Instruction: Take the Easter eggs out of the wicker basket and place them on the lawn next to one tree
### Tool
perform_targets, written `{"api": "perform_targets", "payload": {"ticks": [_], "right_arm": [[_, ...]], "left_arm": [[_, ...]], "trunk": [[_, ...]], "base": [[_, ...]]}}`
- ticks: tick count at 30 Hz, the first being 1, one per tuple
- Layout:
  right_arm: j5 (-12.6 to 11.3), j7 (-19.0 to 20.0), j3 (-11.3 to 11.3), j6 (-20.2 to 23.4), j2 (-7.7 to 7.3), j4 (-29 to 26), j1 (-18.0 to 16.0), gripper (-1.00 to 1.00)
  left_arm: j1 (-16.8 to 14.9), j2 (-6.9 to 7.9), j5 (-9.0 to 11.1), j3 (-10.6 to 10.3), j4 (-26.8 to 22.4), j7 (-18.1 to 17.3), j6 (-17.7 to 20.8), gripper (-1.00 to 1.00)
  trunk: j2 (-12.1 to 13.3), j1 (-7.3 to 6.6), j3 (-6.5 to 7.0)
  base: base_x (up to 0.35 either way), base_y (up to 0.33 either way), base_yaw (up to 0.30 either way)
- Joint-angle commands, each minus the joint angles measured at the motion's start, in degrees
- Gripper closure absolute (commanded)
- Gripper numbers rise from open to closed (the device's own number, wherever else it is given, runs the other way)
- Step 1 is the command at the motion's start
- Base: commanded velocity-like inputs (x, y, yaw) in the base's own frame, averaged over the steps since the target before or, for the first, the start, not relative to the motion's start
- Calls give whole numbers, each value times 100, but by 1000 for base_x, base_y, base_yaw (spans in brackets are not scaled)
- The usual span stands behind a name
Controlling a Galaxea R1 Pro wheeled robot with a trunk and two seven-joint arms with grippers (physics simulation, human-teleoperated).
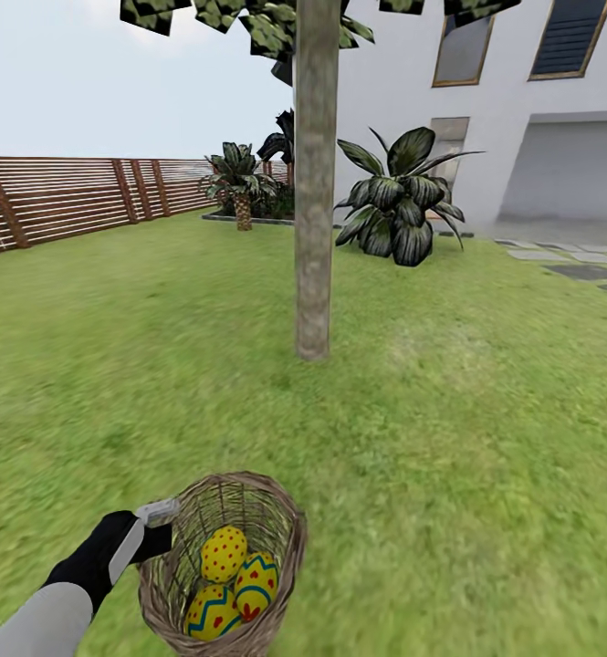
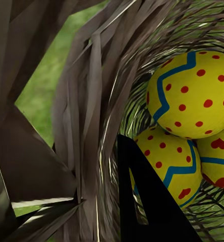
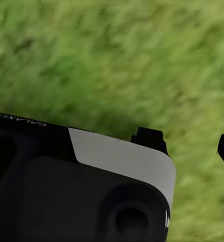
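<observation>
Three Easter eggs (image 1: 230,579) lie inside the wicker basket (image 1: 285,538), my left hand (image 1: 162,514) pinching its rim at nine o'clock. Twelve o'clock: the tree (image 1: 313,228), lawn (image 1: 486,438) between. Right hand (image 3: 192,143) spread over grass. Lettering unreadable.

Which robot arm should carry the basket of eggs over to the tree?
The left, most likely. Its gripper is already at the wicker basket's rim, one finger inside the weave beside the three Easter eggs. The right gripper just faces bare lawn. The tree stands straight ahead.
</observation>
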Motion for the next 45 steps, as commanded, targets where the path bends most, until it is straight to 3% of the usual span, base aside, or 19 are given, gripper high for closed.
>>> {"api": "perform_targets", "payload": {"ticks": [1, 39, 41, 43, 44, 45], "right_arm": [[51, -1, 18, -31, 0, 8, -5, -100], [50, 0, 16, -30, -13, 1, -5, -100], [40, 60, 6, 1, -19, -168, -12, -100], [47, 181, 22, 93, -47, -915, -22, -100], [44, 448, 18, 343, -68, -1431, -22, -100], [16, 919, -12, 941, -143, -2144, -22, -100]], "left_arm": [[-2, -2, 106, 9, -11, 42, 24, 100], [-1, -2, 106, 9, -11, 44, 23, 100], [2, -9, 121, 9, -3, 43, 15, 100], [0, -10, 131, 9, -3, 42, 15, 100], [-2, -10, 132, 9, -5, 42, 15, 100], [-2, -10, 132, 9, -6, 42, 15, 100]], "trunk": [[-3, 3, -5], [-3, 3, -5], [-3, 3, -5], [-3, 3, -5], [-3, 3, -5], [-3, 3, -5]], "base": [[340, 0, 0], [340, 0, 0], [341, 0, 0], [341, 0, 0], [341, 0, 0], [341, 0, 0]]}}
